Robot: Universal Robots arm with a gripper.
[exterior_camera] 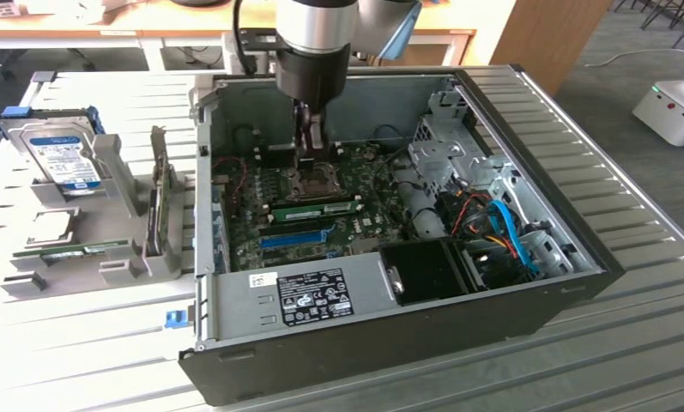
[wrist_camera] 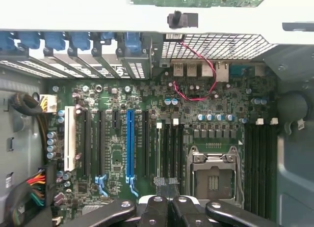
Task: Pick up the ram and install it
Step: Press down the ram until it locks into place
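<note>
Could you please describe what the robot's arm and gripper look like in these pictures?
The arm is a silver metal cylinder above a black wrist section, with a black cable running beside it. The gripper is slim, dark, with black fingers on bolted linkages.

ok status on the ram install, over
Gripper shut, low inside the open case, over the motherboard by the CPU socket. One ram stick seated on the board, another lying on the holder outside. Nothing blocking.
</note>
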